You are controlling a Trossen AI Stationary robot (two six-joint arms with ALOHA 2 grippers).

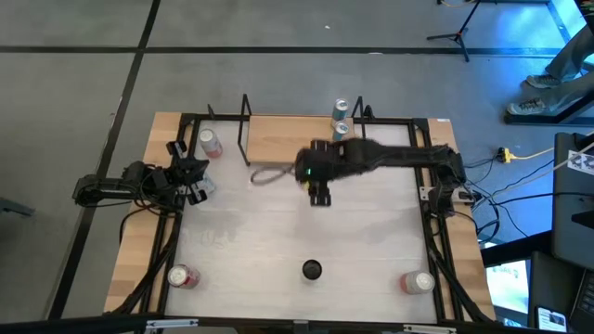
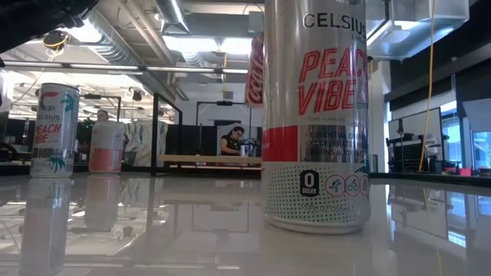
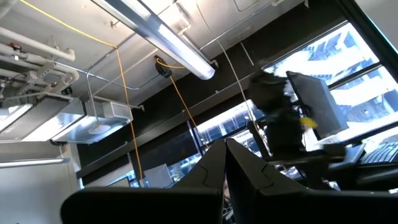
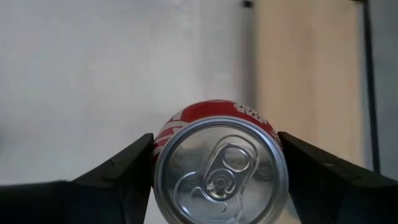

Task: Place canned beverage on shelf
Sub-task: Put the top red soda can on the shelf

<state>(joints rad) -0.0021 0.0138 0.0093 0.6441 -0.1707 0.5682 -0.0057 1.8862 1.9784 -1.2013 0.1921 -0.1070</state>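
The right gripper (image 4: 221,171) grips a red aluminium can with a silver pull-tab lid (image 4: 221,168), one dark finger (image 4: 127,171) pressed to each side of it. In the high view this gripper (image 1: 320,190) hangs over the whitish tabletop (image 1: 278,241), just on the near side of the small light-wood shelf with black wire uprights (image 1: 283,139). Two silver-topped cans (image 1: 342,119) stand at the shelf's right end. A white-and-pink can (image 1: 210,143) stands left of the shelf, and two more cans (image 1: 182,276) wait at the near corners. The left gripper (image 1: 197,181) rests at the table's left edge, fingers (image 3: 249,177) pressed together
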